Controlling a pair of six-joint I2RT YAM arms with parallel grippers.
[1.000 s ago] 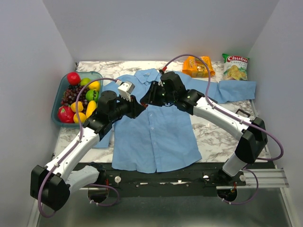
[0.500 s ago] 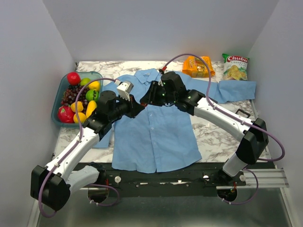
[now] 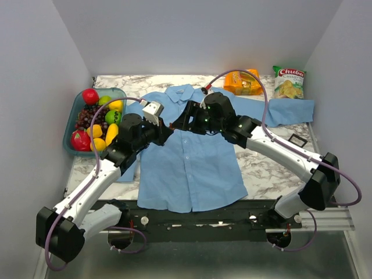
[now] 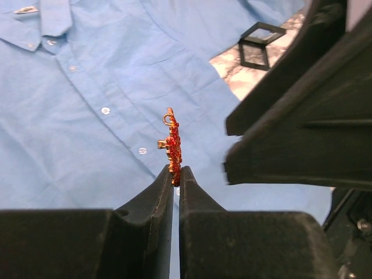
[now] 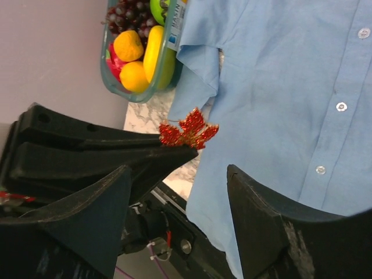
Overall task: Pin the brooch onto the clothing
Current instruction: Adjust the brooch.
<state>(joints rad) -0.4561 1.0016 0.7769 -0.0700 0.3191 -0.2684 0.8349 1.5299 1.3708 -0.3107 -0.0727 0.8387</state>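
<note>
Near edge: two white-and-black arms reach fwd from their bases over the grey-veined marble table (image 3: 261, 168). The large light blue long-sleeved button shirt (image 3: 192, 168) lies flat, front up, hem nearest, collar far.

Over the shirt's chest the two grippers meet nearly tip to tip.

L gripper (image 4: 176, 174): fingers clenched on the tiny orange-red, maple-leaf-shaped brooch w/ gold bits (image 4: 172, 145), pinching its lower edge. In the L wrist view the brooch stands edge-on, upright, and looks raised off the fabric, near the button row.

R gripper (image 5: 179, 174): fingers released, spread wide, nothing btwn them. The brooch is just past its tips and touches neither pad. In that view the leaf shows face-on.

L of the shirt, beside its sleeve: clear teal plastic tub of mixed fruit (image 3: 72, 125).
R side, on bare marble: small black square tray (image 3: 298, 140).

Far edge: orange snack packet (image 3: 243, 81) and green-and-white chip bag (image 3: 289, 81). The shirt's R sleeve runs out just below the bag.
</note>
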